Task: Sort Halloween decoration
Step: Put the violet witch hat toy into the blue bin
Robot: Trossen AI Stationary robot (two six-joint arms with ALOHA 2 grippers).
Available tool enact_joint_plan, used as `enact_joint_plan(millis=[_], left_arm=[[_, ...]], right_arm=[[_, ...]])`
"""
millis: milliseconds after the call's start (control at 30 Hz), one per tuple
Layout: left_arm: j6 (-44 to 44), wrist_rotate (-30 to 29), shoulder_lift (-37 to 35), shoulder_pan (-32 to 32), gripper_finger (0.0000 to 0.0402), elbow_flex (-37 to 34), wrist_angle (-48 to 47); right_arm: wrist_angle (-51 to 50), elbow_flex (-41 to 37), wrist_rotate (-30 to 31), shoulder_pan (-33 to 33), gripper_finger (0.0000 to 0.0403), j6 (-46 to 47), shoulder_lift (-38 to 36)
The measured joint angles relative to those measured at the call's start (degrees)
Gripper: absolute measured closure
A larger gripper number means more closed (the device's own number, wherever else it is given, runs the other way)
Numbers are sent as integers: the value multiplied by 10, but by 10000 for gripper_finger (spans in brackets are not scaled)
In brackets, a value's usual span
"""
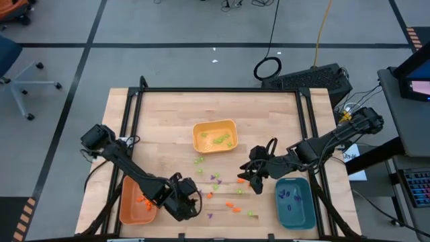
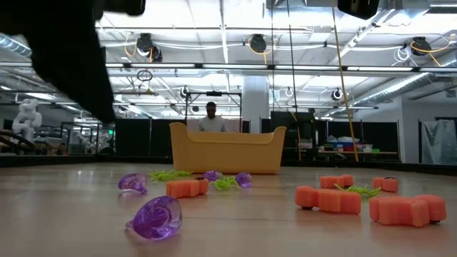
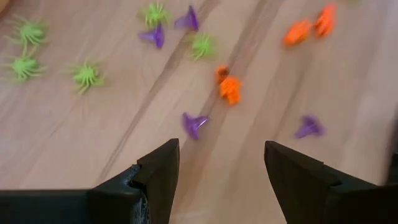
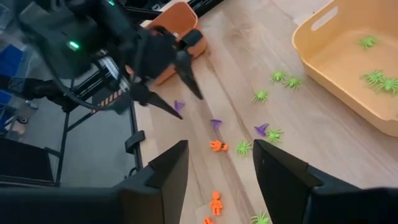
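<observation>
The Halloween decoration lies scattered on the wooden table between the trays: tiny green spiders, purple pieces and orange pieces; in the high view they spread around the middle. My left gripper hangs open low over the near left of the table, just short of one purple piece, its fingers holding nothing. My right gripper is open higher over the near right part, also with nothing between its fingers. It looks down on the pieces and on my left gripper.
An orange tray holding orange pieces stands at the near left. A yellow tray with green spiders is at the centre, and a teal tray with purple pieces at the near right. A black frame edges the table. A person is in the room behind.
</observation>
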Motion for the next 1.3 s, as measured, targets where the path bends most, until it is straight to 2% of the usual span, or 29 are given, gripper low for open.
enact_joint_plan(millis=[333, 633, 1000, 1133, 1300], left_arm=[[12, -2, 80, 0, 170, 0, 54], [8, -15, 96, 0, 171, 0, 41], [13, -15, 96, 9, 235, 0, 14], [16, -15, 96, 13, 241, 0, 8], [70, 7, 95, 19, 242, 0, 52]], right_arm=[[0, 0, 1, 2, 234, 13, 0], [-2, 0, 0, 20, 234, 27, 0], [-13, 0, 11, 42, 234, 44, 0], [-18, 0, 32, 48, 234, 44, 0], [-25, 0, 32, 48, 234, 43, 0]])
